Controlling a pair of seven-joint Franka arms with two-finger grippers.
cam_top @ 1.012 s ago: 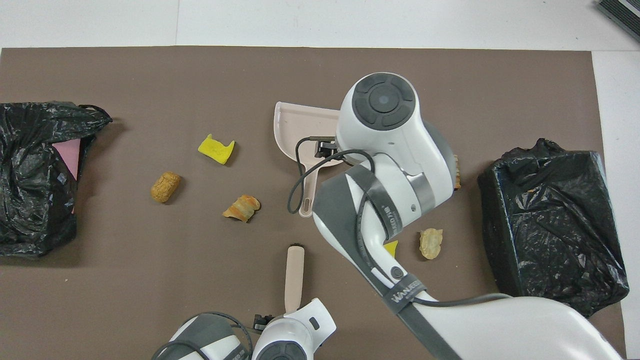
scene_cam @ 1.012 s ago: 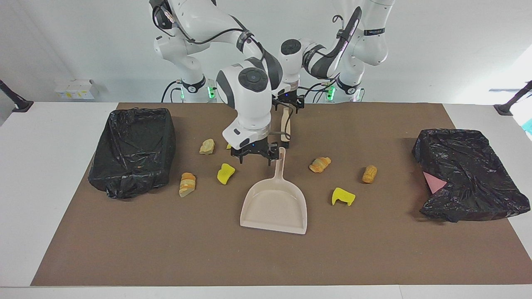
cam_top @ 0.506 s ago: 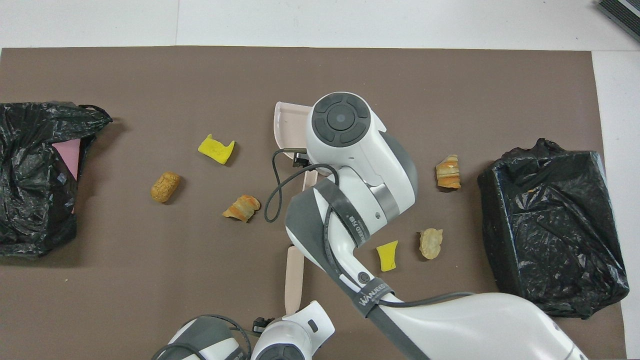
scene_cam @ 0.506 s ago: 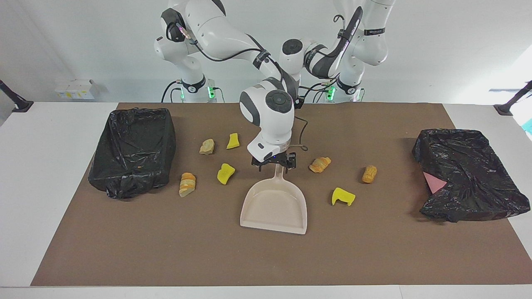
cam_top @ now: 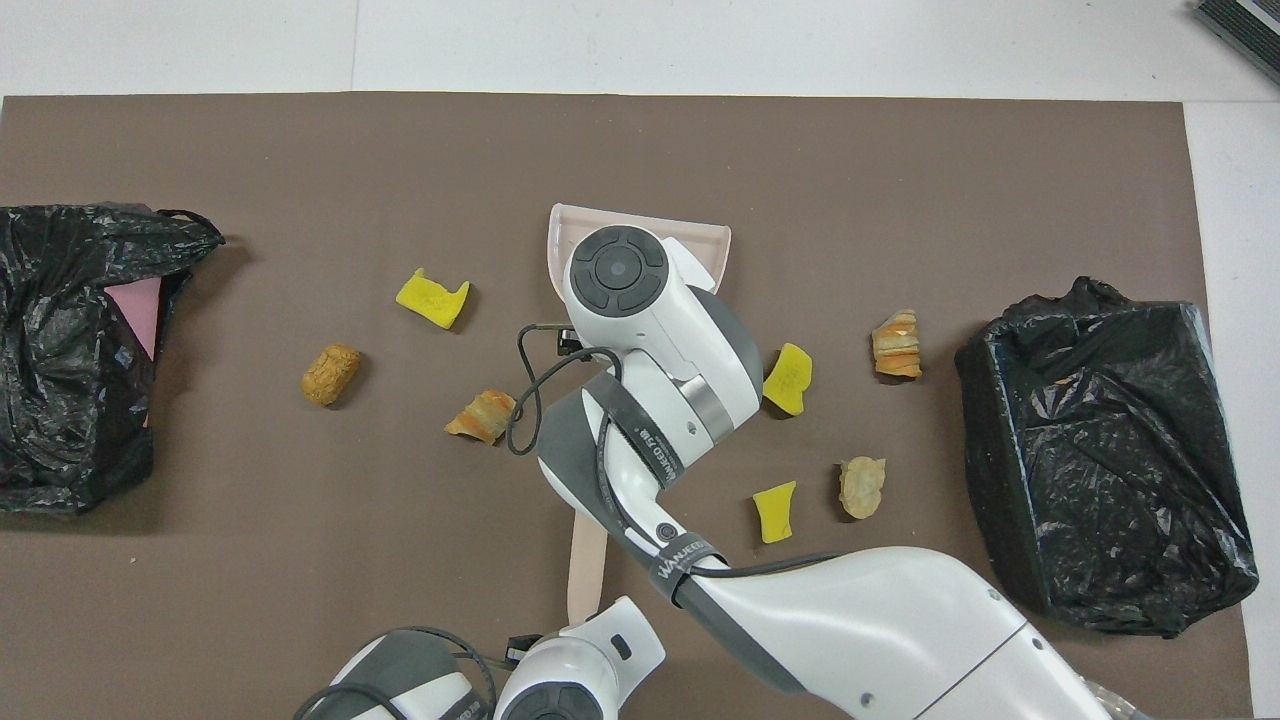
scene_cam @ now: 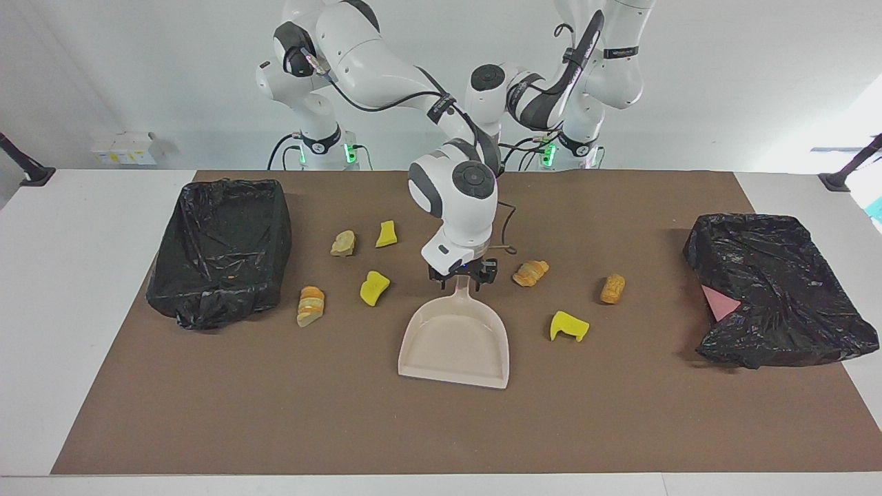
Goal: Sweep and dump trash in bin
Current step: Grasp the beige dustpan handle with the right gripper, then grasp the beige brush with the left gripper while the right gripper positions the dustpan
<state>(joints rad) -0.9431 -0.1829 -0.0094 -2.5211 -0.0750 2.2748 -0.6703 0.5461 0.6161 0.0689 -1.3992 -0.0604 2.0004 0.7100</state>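
The beige dustpan point(scene_cam: 455, 344) point(cam_top: 715, 240) lies flat mid-mat, its handle pointing toward the robots. My right gripper point(scene_cam: 463, 277) is down at that handle, and its wrist hides it from above. Trash lies on both sides. Toward the right arm's end are a tan lump point(scene_cam: 343, 243), yellow chunks point(scene_cam: 386, 234) point(scene_cam: 374, 288) and a bread piece point(scene_cam: 311, 306). Toward the left arm's end are a croissant piece point(scene_cam: 530, 273), a tan lump point(scene_cam: 612, 288) and a yellow chunk point(scene_cam: 569, 326). The beige brush handle point(cam_top: 587, 565) runs under my left wrist point(cam_top: 590, 655), which hides the left gripper.
A bin lined with a black bag point(scene_cam: 220, 241) point(cam_top: 1100, 440) stands open at the right arm's end of the mat. A crumpled black bag with a pink piece point(scene_cam: 778, 296) point(cam_top: 70, 350) lies at the left arm's end.
My right arm swung toward the left arm's end and came down onto the dustpan handle, uncovering two yellow chunks. The left arm stayed near the robots with the brush.
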